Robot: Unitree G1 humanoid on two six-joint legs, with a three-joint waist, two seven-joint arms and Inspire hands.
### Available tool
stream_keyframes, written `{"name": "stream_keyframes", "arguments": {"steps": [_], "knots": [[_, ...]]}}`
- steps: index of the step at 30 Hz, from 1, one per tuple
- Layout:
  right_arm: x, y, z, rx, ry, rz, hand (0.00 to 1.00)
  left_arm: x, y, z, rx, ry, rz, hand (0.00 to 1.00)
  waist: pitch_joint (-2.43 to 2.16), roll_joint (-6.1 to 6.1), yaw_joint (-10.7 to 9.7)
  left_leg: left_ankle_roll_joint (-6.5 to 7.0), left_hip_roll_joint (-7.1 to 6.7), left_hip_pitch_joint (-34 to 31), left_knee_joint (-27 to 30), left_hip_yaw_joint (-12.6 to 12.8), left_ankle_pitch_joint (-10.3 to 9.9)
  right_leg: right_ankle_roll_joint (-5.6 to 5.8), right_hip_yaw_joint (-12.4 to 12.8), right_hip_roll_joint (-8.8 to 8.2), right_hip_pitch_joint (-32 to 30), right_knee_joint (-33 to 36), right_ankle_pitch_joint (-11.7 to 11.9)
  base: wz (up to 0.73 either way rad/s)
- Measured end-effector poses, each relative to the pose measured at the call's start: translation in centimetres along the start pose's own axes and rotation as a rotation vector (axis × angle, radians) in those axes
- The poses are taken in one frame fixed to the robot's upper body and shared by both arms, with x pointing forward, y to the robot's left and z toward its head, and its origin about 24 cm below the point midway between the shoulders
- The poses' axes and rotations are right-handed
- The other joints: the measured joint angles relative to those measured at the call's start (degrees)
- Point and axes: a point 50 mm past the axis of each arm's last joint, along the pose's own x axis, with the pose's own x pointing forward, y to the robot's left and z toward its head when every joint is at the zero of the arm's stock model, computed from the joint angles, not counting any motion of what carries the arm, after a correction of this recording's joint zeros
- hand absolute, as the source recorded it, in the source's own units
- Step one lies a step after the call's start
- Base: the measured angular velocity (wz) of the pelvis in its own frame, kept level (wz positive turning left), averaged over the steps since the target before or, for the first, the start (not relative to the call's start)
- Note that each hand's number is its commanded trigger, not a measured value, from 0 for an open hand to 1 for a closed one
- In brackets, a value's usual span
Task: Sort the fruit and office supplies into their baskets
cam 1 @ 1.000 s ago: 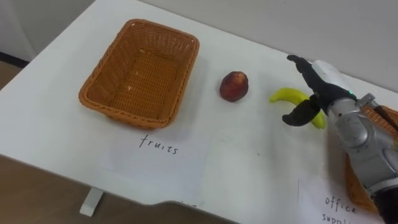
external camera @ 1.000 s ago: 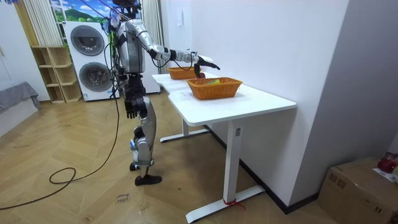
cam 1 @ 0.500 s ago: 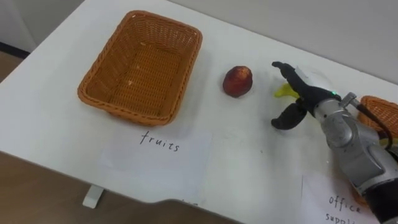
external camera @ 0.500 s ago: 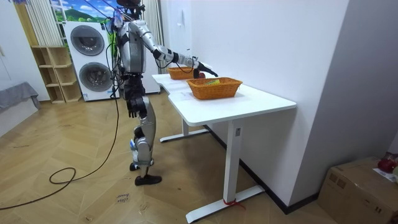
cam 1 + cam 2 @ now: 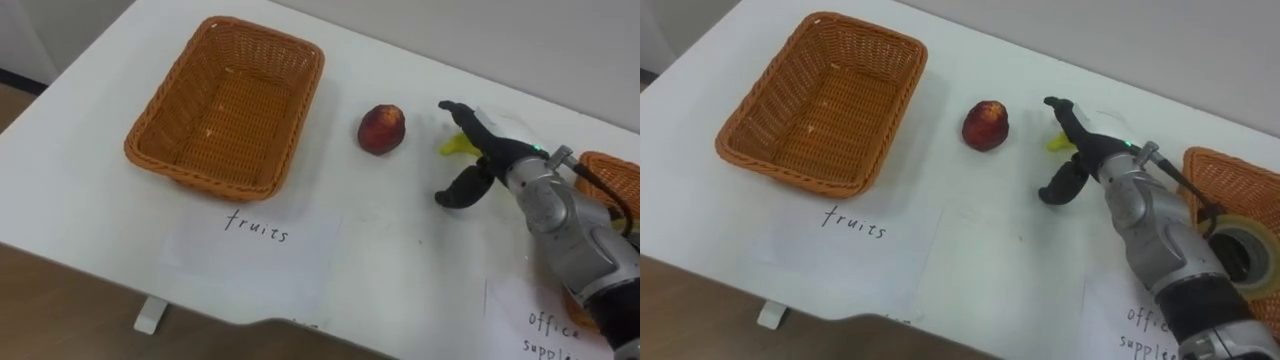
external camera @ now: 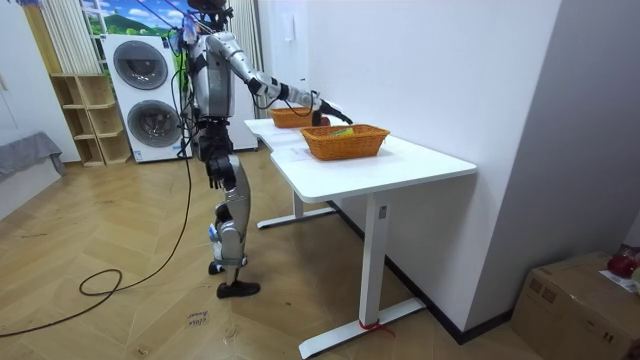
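As the right robot hand [image 5: 497, 162] spreads over the banana [image 5: 455, 147] — red fruit [image 5: 382, 129] beside.

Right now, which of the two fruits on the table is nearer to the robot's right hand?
The yellow banana: it lies just beyond the open right hand and is partly hidden by it. The red fruit lies apart, further to the left.

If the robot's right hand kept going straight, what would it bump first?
Probably the banana, its yellow end by the right hand's open fingers; the red fruit lies beyond. Depth is unclear.
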Motion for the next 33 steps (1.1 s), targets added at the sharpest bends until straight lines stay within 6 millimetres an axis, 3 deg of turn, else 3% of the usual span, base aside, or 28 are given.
{"name": "stream_keyframes", "arguments": {"steps": [7,16,23,33], "knots": [[0.2,-0.1,-0.5,-0.012,0.019,-0.029,0.00,0.0,0.0,0.0,0.004,0.002,0.000,0.00,-0.07,0.16,0.10,0.03,-0.04,-0.01,0.24,0.05,0.03,0.00,0.01,-0.20,0.01,0.04,0.00,0.00],[0.5,-0.2,-1.8,-0.022,0.080,-0.068,0.00,0.0,-0.3,-0.1,-0.022,0.004,-0.002,0.00,-0.26,1.61,-0.37,0.16,-0.18,-0.07,0.11,-0.14,0.34,0.05,-0.92,-0.38,0.40,0.19,0.03,0.04],[0.5,-0.2,-2.3,-0.016,0.102,-0.078,0.00,0.0,-0.3,0.2,-0.024,-0.005,0.014,0.00,-0.46,1.32,-0.58,0.12,-0.27,-0.90,0.15,-1.18,0.40,0.03,-2.27,-0.45,0.31,0.18,0.04,0.09],[0.5,-0.1,-2.8,-0.017,0.126,-0.083,0.00,0.0,-0.2,0.1,-0.027,0.000,0.019,0.00,-0.61,1.09,-0.53,0.12,-0.28,-0.87,0.28,-1.20,0.41,0.04,-2.00,-0.44,0.33,0.04,0.05,0.00]]}}
